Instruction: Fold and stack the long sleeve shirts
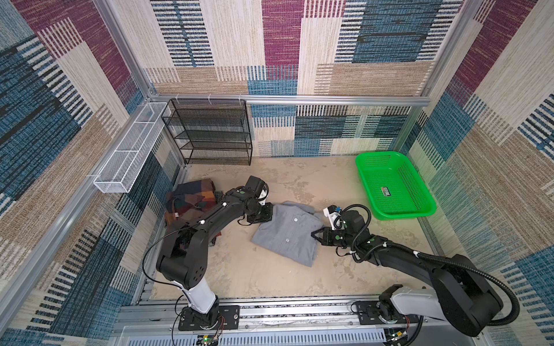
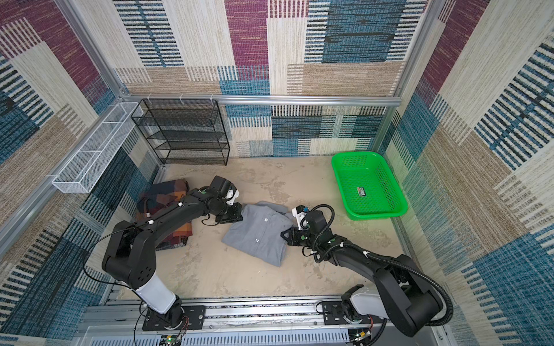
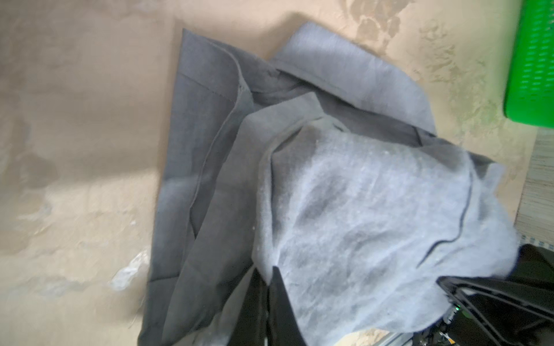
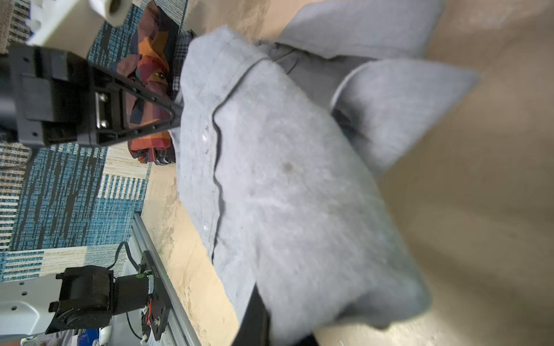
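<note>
Gray shirt (image 1: 287, 232): I see it folded on the middle of the table (image 1: 269, 278) in both top views. It is buttons up, with the collar toward the back wall, and sits between my two arms.
Left gripper (image 1: 270, 209): closed and pinching the cloth at the left edge near the collar. In the left wrist view its fingertips (image 4: 175, 116) meet right at that edge.
Right gripper (image 1: 314, 234): closed as well, nipping the right edge about midway along. In the right wrist view the cloth bunches over one dark finger (image 4: 257, 317).
Cloth near the grips: rucked and raised close to both wrist lenses, and blurred there.
Plaid shirt (image 1: 192, 199): a folded heap on the left side of the table, partly under the left arm (image 1: 209, 218). It lies near the gray one, but I cannot tell whether they touch.
Green basket (image 1: 386, 176): on the table at the far right, well apart from both shirts.
Black wire shelf (image 1: 215, 131): against the back wall at the left.
White wire tray (image 1: 132, 149): fixed along the left wall.
</note>
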Available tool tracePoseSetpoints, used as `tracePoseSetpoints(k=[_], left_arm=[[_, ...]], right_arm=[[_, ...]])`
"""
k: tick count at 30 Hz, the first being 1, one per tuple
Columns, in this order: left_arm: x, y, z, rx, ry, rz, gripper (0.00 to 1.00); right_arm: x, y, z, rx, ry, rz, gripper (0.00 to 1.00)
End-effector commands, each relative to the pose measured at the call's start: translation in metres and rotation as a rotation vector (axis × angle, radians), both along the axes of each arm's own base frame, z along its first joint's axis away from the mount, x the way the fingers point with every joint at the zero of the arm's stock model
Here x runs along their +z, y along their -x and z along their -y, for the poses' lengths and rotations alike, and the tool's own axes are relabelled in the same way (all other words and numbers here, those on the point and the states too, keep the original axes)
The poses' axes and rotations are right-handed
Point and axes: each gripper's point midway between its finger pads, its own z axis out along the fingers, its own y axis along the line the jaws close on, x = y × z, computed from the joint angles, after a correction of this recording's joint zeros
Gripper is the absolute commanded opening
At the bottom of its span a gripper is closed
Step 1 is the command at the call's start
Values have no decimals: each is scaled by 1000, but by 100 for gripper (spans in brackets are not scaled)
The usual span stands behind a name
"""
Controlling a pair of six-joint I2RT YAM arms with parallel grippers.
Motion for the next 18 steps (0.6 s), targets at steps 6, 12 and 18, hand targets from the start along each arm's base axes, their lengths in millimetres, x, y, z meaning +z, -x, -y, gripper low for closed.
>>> tracePoseSetpoints(k=[6,12,18], left_arm=[[12,-2,-25,160,12,102,0],[22,11,-43,231,2,174,0],[25,33,-65,291,-20,221,7]], right_arm=[[19,-16,-38,97,-34,54,5],[14,-24,-56,138,-6,63,5],[9,-31,-69,176,2,65,6]])
